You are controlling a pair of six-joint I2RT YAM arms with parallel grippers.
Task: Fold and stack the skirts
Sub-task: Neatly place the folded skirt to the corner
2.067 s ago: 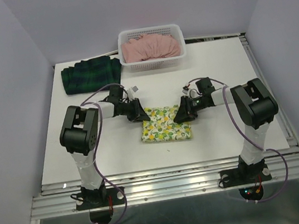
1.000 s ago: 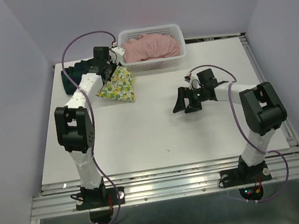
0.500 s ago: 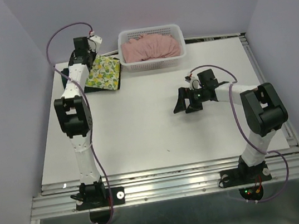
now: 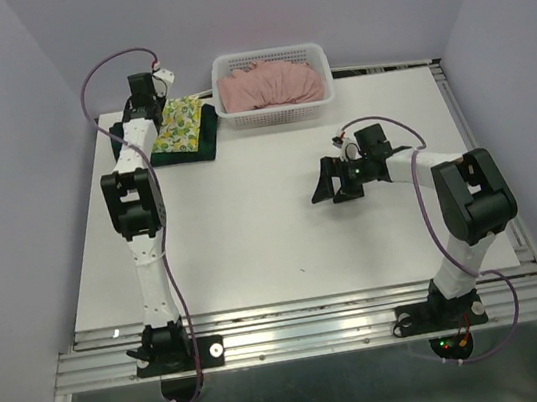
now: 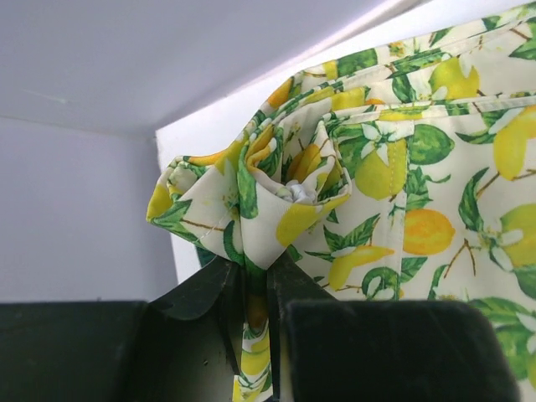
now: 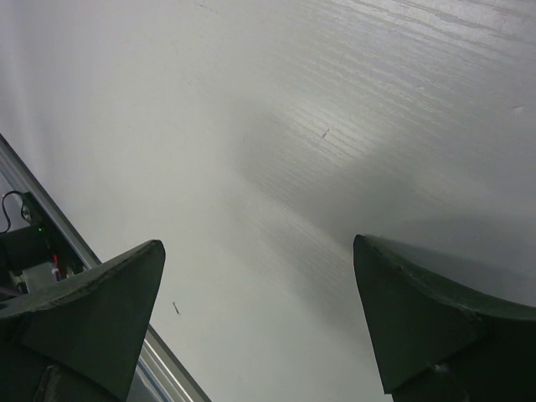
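Left claw (image 5: 268, 289) pinches lemon skirt (image 5: 419, 184), clear only from wrist view.

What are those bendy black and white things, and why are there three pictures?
They are two robot arms, bolted to the near edge of a table. Each arm ends in a gripper with two fingers, like a pinching hand.

The big picture comes from a camera up above, looking down. The other two come from small cameras on the arms' wrists, so you see the fingers up close.

The left gripper is pinching a lemon-print skirt. That skirt lies on top of a dark plaid skirt in the far left corner. The right gripper is open and holds nothing, with only bare table under it. A pink skirt sits in a white basket at the back.
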